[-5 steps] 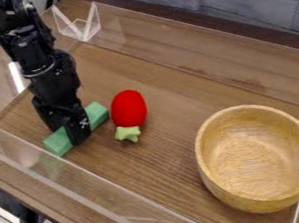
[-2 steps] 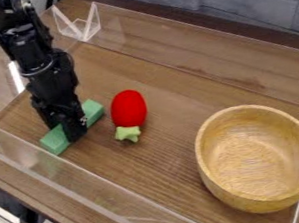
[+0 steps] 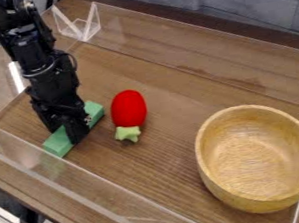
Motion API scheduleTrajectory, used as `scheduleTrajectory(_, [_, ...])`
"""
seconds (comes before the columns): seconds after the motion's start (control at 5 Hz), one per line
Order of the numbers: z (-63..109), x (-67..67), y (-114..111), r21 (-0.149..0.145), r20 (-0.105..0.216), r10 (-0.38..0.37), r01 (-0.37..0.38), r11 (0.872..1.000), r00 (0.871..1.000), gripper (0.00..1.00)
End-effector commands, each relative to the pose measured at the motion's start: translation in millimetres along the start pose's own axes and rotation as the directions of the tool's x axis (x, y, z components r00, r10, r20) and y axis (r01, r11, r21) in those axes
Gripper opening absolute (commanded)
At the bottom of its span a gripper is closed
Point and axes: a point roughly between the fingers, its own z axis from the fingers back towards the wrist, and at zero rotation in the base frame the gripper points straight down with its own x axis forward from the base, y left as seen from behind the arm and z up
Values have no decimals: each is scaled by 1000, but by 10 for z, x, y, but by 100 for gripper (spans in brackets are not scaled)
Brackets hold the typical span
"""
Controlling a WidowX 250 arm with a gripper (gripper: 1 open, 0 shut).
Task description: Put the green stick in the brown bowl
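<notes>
The black gripper (image 3: 67, 123) is squeezed shut on the flat light green stick (image 3: 76, 128) down on the wooden bench (image 3: 175, 71), and the round tan wooden bowl (image 3: 259, 158) is empty, so lifting and dropping are left.

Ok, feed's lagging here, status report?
Tool shut on green stick. Stick on table, not lifted. Strawberry toy sits toward bowl.
</notes>
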Motion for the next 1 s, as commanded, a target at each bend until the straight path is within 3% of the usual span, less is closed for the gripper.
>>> scheduleTrajectory(0.0, [171, 43, 9, 40, 35, 9, -10, 999, 999, 0])
scheduleTrajectory(0.8, [247, 45, -34, 52, 28, 62, -63, 997, 998, 0])
